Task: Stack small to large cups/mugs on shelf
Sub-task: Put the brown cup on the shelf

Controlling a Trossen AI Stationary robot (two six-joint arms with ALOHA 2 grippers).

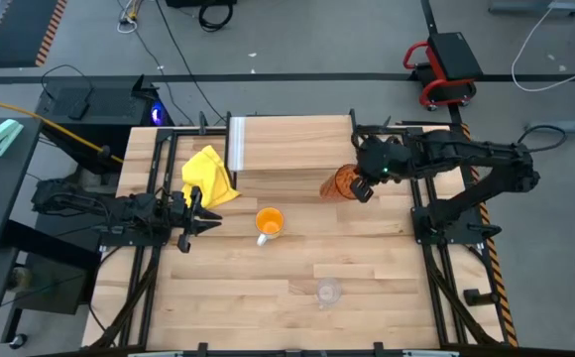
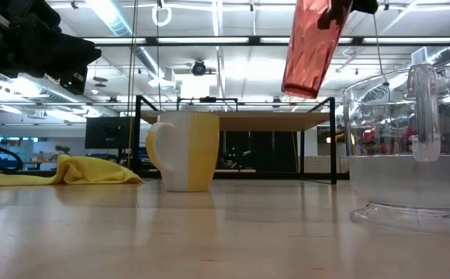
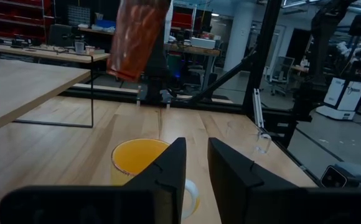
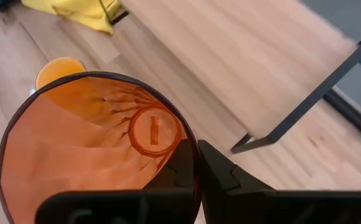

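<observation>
The tall amber tumbler [image 1: 341, 183] hangs in the air beside the near right corner of the shelf [image 1: 292, 144], and my right gripper [image 4: 196, 160] is shut on it. In the low view the tumbler [image 2: 310, 46] is well above the table and tilted. The orange mug [image 1: 269, 222] stands upright on the table's middle, and the small clear glass cup [image 1: 328, 293] stands nearer the near edge. My left gripper [image 3: 196, 168] is open, level, just left of the mug [image 3: 135, 158], touching nothing. My right gripper holds the tumbler by its rim [image 4: 195, 146], one finger [image 4: 179, 167] inside the cup and the other [image 4: 223, 177] outside the wall. The fingers come from above, slanting from the table's right. The tumbler is lifted clear and hangs tilted below them.
A yellow cloth [image 1: 208, 178] lies by the shelf's left end, near its pale ribbed strip [image 1: 236, 144]. The shelf's black legs [image 4: 305, 102] stand close to the tumbler. Bare tabletop [image 1: 268, 307] lies toward the near edge around the glass cup [image 2: 411, 147].
</observation>
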